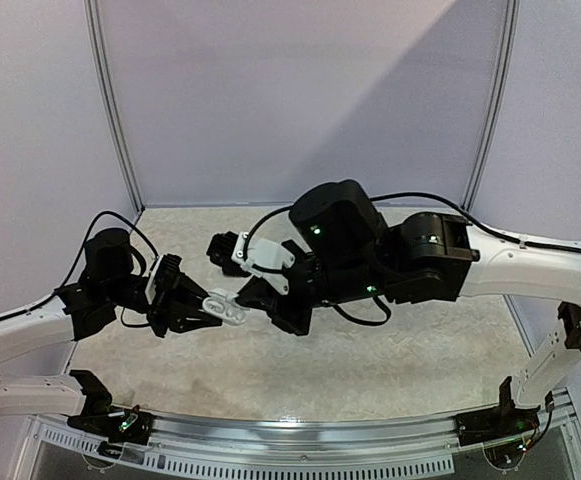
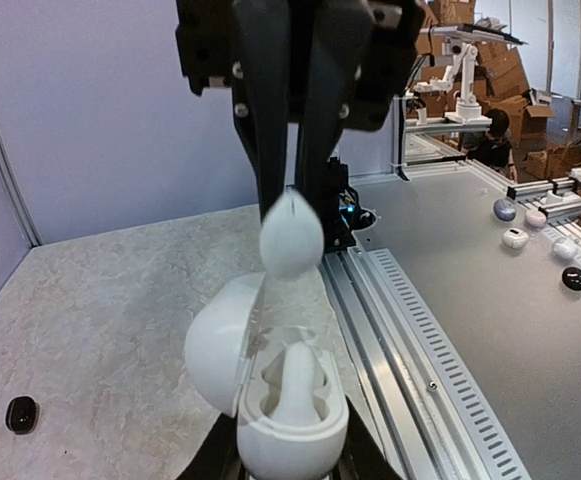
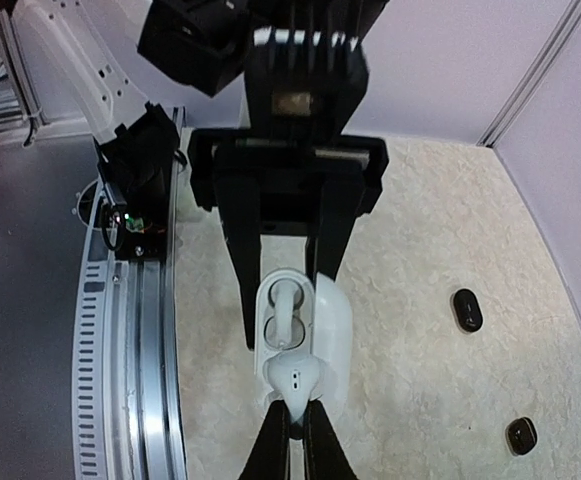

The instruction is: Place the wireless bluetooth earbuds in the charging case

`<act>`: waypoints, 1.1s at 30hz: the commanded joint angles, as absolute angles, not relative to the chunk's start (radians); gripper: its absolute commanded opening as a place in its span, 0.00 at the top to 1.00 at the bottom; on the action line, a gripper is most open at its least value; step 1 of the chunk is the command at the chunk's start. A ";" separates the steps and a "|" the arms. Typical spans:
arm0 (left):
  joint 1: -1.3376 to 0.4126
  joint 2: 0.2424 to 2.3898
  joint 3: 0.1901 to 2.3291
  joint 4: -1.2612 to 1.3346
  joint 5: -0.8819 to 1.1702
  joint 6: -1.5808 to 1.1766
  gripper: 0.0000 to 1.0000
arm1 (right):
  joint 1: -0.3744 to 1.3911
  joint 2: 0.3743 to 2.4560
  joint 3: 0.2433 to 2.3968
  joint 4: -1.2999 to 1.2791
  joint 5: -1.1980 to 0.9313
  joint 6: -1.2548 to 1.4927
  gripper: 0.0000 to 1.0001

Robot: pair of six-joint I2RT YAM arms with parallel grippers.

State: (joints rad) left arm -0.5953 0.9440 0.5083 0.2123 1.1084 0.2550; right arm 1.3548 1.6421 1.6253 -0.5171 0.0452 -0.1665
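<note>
Right hand point(image 3: 292, 430) pinching white earbud point(image 3: 292, 375) at its tips, just over the open charging case point(image 3: 320, 325) left hand point(image 1: 198, 308) clamps (2nd bud point(image 3: 282, 305) sits inside). Risk imo: goes in crooked, catches rim, drops to desk point(image 3: 420, 250).

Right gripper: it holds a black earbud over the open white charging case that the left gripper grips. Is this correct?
Not quite. The earbud in the right gripper is white, not black, as the right wrist view shows. The rest holds: it is over the open white charging case, gripped by the left gripper.
</note>
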 commanded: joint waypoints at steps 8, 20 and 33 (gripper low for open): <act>-0.597 0.928 0.510 0.228 1.098 0.227 1.00 | 1.372 1.721 1.666 -0.613 0.097 -0.207 1.00; -0.597 0.925 0.511 0.238 1.097 0.224 1.00 | 1.372 1.810 1.752 -0.713 0.145 -0.241 0.91; -0.593 0.922 0.504 0.138 1.022 0.211 1.00 | 1.373 1.674 1.712 -0.654 0.148 -0.154 0.68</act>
State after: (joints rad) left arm -0.5934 0.9394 0.5076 0.1909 1.0557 0.2161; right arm 1.3724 1.7729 1.7386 -0.6838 0.1291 -0.2020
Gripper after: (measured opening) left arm 0.247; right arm 0.320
